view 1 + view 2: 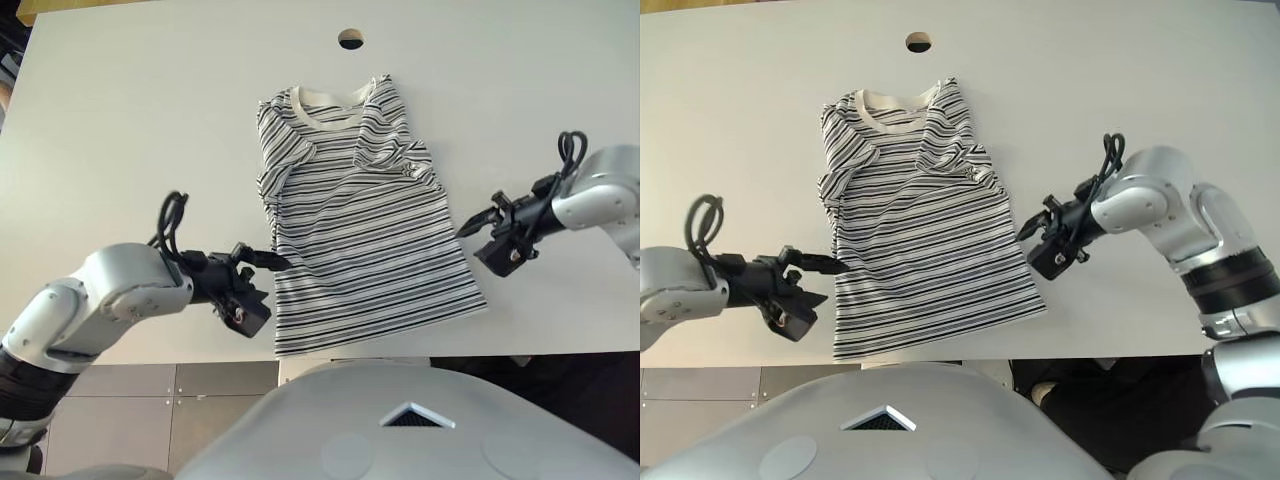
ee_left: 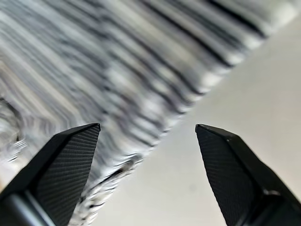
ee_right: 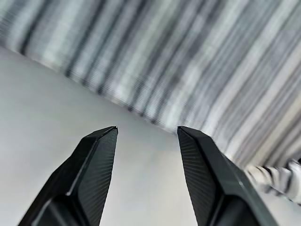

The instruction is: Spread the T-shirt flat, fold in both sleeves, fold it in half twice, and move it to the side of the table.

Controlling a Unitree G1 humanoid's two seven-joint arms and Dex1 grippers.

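Jaws on left gripper [image 2: 147, 126] are gaping wide, holding nothing, tips hovering over the left edge of the T-shirt [image 1: 360, 220] near the hem. Same for right gripper [image 3: 147, 127]: sitting open and empty, just beside the right edge. T-shirt is lying mid-table, sleeves tucked inward, collar pointing away. White table [image 1: 120, 120] is showing a round hole [image 1: 351, 39] beyond the collar.

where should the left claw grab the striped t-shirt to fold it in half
Probably its left side edge near the hem, sliding in along the table from the robot's left. The T-shirt lies flat, sleeves tucked in, so that edge runs straight, and the open left claw faces it.
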